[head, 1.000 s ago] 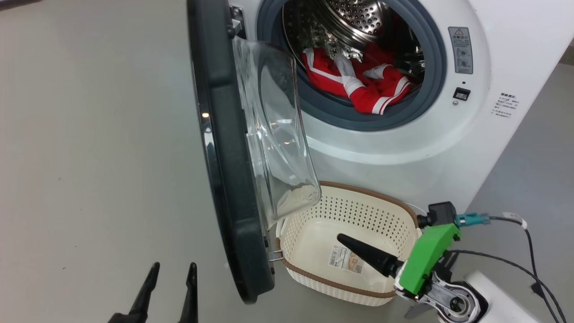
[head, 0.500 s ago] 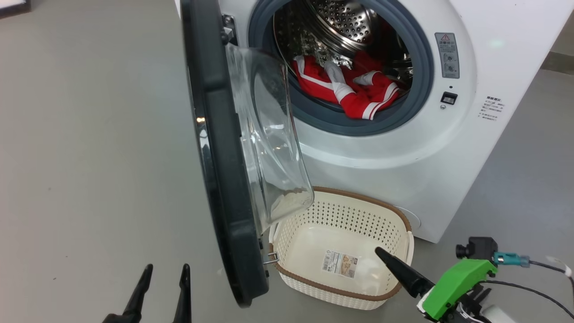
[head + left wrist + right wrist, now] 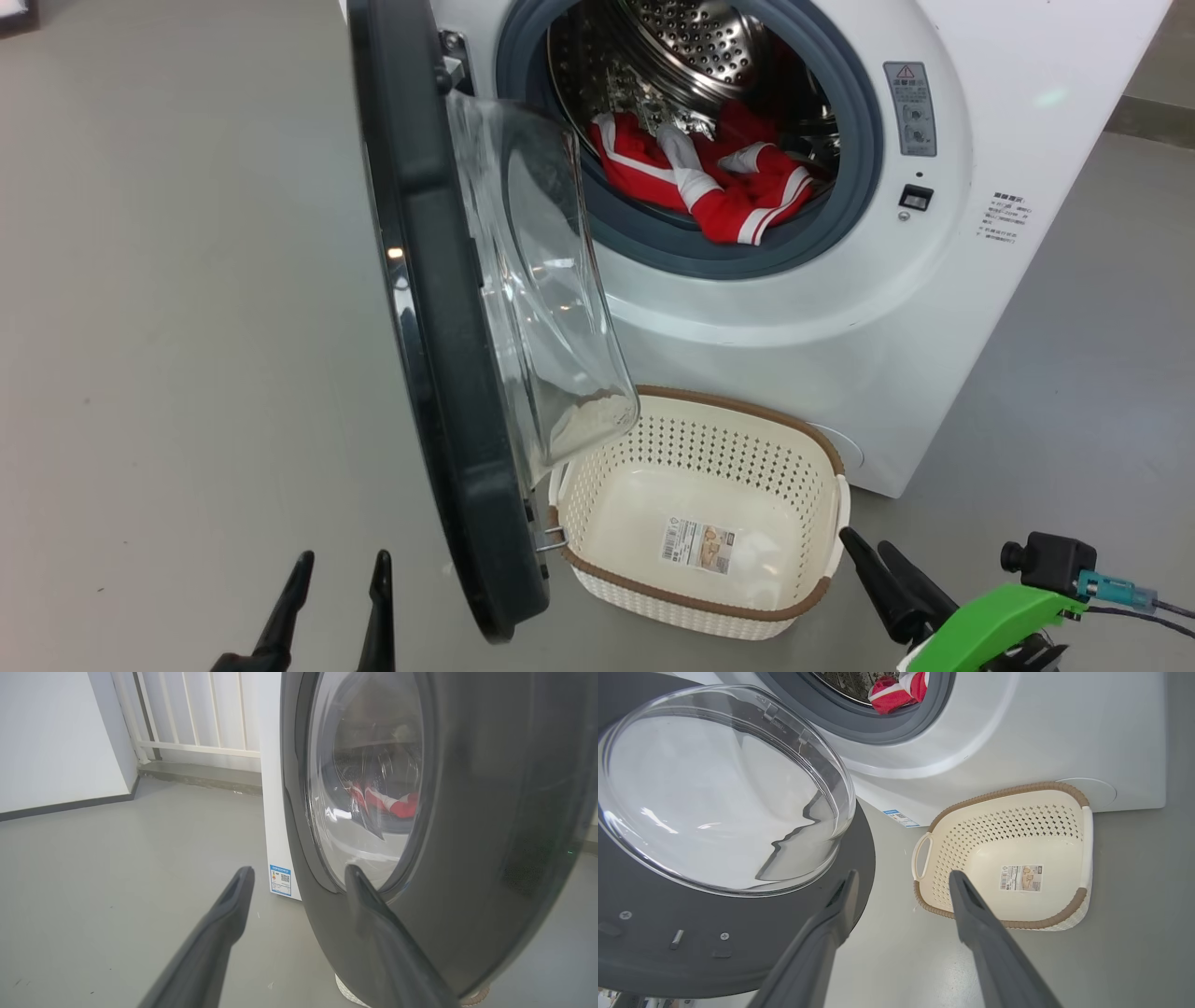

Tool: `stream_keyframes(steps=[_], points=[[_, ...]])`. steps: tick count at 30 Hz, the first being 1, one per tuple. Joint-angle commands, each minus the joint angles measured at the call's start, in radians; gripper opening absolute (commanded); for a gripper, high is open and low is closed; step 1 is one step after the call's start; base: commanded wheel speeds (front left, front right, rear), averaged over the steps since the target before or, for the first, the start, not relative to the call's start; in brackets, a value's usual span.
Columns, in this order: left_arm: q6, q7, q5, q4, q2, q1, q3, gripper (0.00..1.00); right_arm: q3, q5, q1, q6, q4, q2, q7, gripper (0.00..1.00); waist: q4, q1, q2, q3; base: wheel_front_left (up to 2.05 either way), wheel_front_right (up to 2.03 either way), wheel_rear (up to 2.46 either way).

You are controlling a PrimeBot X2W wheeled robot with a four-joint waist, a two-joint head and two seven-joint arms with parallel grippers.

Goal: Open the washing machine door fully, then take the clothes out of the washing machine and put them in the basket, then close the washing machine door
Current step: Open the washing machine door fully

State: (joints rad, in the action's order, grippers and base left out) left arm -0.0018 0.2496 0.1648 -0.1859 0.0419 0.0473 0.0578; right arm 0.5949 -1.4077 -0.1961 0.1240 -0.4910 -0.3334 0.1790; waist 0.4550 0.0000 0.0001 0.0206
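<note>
A bare, lab-like laundry corner: a white front-loading washing machine stands on smooth grey floor, with a plain white wall and white railing beyond it.

floor: grey, smooth | on it: washing machine | basket just beside machine front

Door hides basket left corner; sticker print unreadable.

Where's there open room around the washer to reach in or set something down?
The floor left of the door is bare, as is the strip right of the basket beside the washer. The basket holds just a label. Above the clothes the drum is open. It's tight between the door and the basket's left side.
</note>
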Motion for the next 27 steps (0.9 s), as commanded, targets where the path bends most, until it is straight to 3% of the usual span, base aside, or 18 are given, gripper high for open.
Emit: stream_keyframes(steps=[1, 8, 27], points=[[-0.005, 0.012, -0.013, 0.018, 0.008, -0.015, -0.037, 1.0, 0.025, 0.03, -0.001, 0.007, 0.008, -0.024, 0.029, 1.0, -0.001, 0.0, -0.0001, 0.0, 0.0, 0.0, 0.0], [-0.005, 0.012, -0.011, 0.014, 0.008, -0.016, -0.037, 1.0, 0.062, 0.15, -0.016, 0.007, -0.034, -0.036, 0.081, 1.0, -0.005, 0.0, -0.0001, 0.0, 0.0, 0.0, 0.0], [-0.008, 0.012, -0.015, 0.009, 0.008, -0.008, -0.04, 1.0, -0.295, 0.729, 0.103, 0.007, 0.065, 0.087, 0.083, 1.0, -0.007, 0.0, -0.0001, -0.006, 0.0, 0.0, 0.0]])
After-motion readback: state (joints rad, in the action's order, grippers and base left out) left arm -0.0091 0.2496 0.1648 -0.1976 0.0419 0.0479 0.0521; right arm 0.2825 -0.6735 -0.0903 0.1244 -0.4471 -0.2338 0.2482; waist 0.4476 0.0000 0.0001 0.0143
